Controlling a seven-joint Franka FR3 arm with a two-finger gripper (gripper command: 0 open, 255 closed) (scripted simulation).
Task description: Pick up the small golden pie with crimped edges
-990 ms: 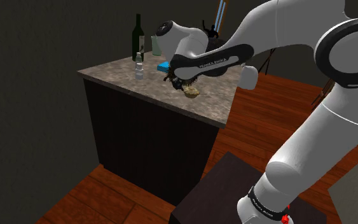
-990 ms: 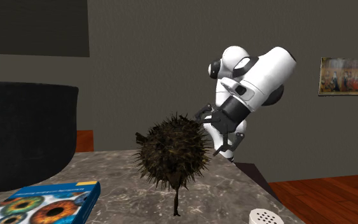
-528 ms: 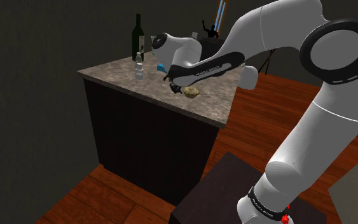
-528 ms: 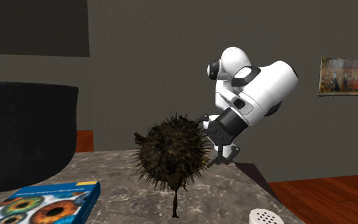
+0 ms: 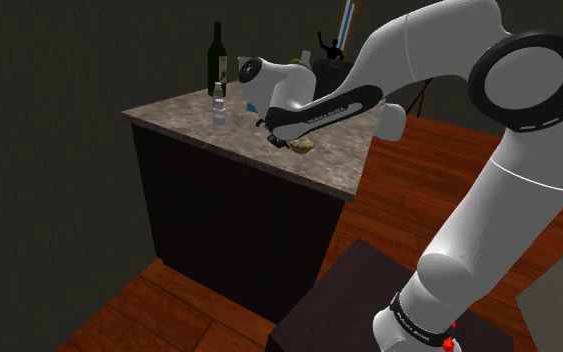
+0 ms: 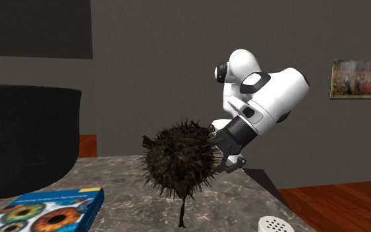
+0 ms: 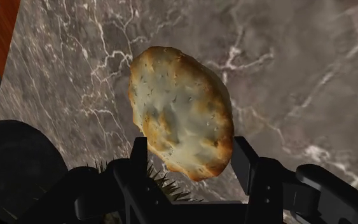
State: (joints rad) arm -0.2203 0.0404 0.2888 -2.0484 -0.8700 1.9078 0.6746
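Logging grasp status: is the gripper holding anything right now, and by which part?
Nothing is held yet. The open gripper straddles one end of the golden pie, which lies on the marble counter.

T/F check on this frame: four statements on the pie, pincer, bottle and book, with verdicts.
1. The pie lies on the marble counter. True.
2. The pincer is shut, its fingers touching each other. False: they stand apart, on either side of the pie's near end.
3. A tall dark bottle stands on the counter. True.
4. The book lies on the wooden floor. False: it lies on the counter, near the spiky ball.
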